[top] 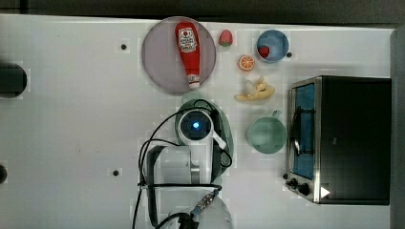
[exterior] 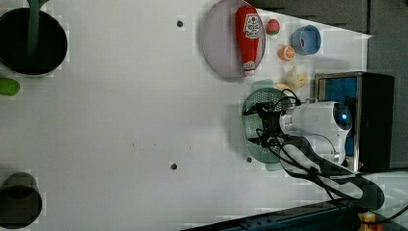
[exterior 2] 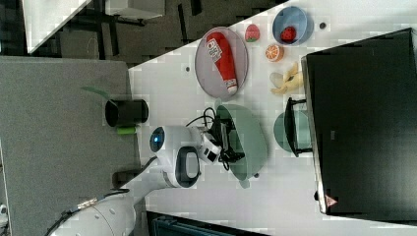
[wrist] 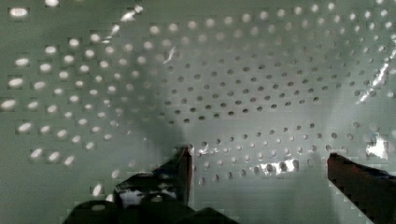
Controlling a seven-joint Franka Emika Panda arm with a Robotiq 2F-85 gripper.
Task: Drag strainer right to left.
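Note:
The strainer [exterior: 254, 137] is a pale mint-green oval colander dotted with small holes, lying on the white table below the plate in the top view. My gripper [exterior: 262, 126] reaches down inside its bowl, open. In the wrist view the two dark fingertips stand wide apart with the gripper [wrist: 259, 156] over the strainer's [wrist: 233, 84] perforated floor and nothing between them. In the top view my wrist [top: 195, 126] covers most of the strainer [top: 228, 136]. The right view shows the gripper [exterior 2: 227, 142] within the strainer's [exterior 2: 253, 142] rim.
A round mint-green cup [top: 266, 135] stands just at the top view's right of the strainer, beside a toaster oven [top: 344, 138]. A grey plate [top: 160, 57] holds a ketchup bottle [top: 187, 47]. A banana [top: 255, 90], orange slice [top: 246, 62], strawberry [top: 225, 38] and blue bowl [top: 272, 46] lie nearby.

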